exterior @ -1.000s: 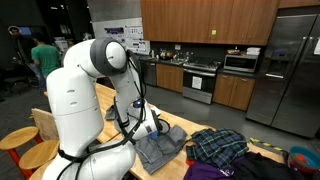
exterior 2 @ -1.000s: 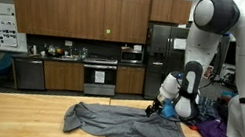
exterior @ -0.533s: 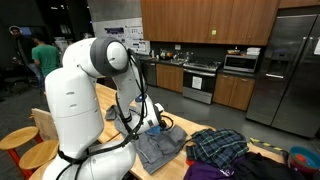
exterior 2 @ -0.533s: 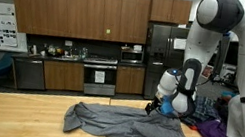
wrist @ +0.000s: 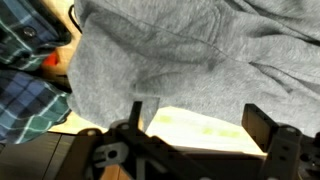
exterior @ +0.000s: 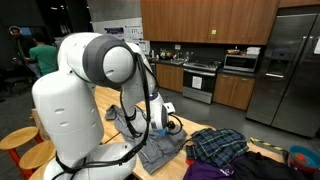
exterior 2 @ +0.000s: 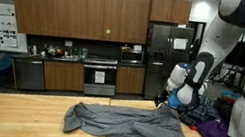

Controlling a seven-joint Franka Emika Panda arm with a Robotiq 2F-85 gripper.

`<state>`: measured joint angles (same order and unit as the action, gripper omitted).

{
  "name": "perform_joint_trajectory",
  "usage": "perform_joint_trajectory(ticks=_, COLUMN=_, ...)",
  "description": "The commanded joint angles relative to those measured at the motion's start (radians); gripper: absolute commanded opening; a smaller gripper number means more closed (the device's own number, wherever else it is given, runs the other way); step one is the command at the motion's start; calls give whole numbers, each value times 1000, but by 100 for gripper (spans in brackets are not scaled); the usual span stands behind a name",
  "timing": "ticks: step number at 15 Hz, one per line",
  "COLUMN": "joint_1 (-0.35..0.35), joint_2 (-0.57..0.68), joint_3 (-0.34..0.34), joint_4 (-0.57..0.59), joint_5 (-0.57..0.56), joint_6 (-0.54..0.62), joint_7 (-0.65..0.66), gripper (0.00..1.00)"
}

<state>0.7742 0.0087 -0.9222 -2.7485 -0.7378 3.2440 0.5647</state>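
A white robot arm reaches over a long butcher-block table (exterior 2: pixel 12 118) of pale wood in a kitchen-like room. Its gripper (exterior 2: pixel 163 102) hangs just above the far right end of a grey garment (exterior 2: pixel 128 127) and touches nothing. In the wrist view the gripper (wrist: pixel 200 125) shows two dark fingers (wrist: pixel 262 125) set wide apart, with only bare tabletop and the cloth's edge between them. The grey garment (wrist: pixel 170 50) is soft, matte knit fabric, spread mostly flat along the middle of the table, with shallow folds and a rumpled left end. In an exterior view the gripper (exterior: pixel 170 126) sits over the garment (exterior: pixel 160 150) near a loose heap of plaid cloth (exterior: pixel 216 146) in dark blue, green and white checks. The heap lies just beside the grey fabric. A purple cloth (exterior 2: pixel 216 131) lies bunched at the table's right end. A blue, round-rimmed tub (exterior: pixel 300 156) stands behind the heap, and something red-orange shows inside it. Behind the table are brown wooden cabinets (exterior 2: pixel 81 16) with flat closed doors, and a tall fridge (exterior: pixel 295 65) of brushed steel, also shut.
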Motion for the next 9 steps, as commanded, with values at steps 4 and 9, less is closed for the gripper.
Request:
perform_joint_trajectory(ticks=4, joint_1=201, joint_2=-333, joint_3=-301, joint_4=-28, joint_5=233, joint_6=-198, joint_7=-139, gripper=100)
perform_joint_trajectory(ticks=9, joint_1=475, joint_2=-372, joint_3=-633, joint_4=134, joint_5=408, joint_6=-274, joint_7=-246, gripper=100)
